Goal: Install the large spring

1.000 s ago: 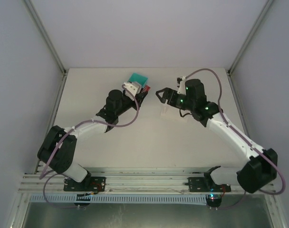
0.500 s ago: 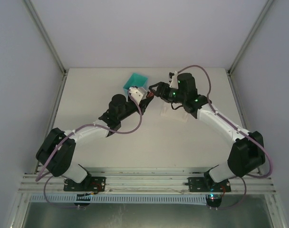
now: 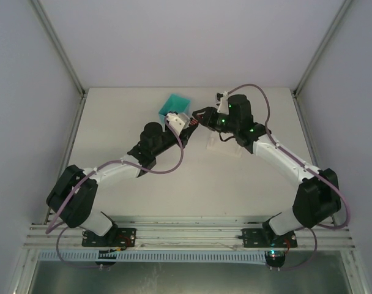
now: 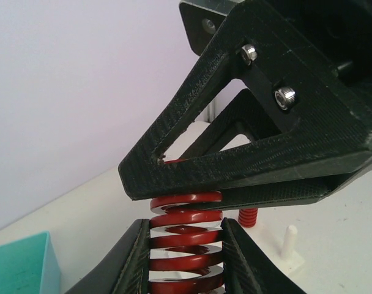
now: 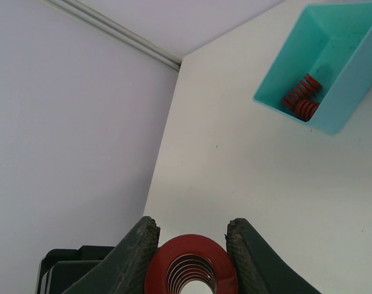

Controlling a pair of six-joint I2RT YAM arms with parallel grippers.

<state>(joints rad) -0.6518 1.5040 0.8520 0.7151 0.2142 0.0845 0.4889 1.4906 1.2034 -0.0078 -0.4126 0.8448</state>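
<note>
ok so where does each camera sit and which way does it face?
Top external: above and behind the bases, looking down on the table; both arms whole, left gripper and right gripper meeting near the bin.
Left wrist: looks along its fingers at the large spring they hold; right gripper also clamps it.
Right wrist: looks past its fingers, end-on at the spring, bin beyond.
Shared: both wrist views show spring and bin.
</note>
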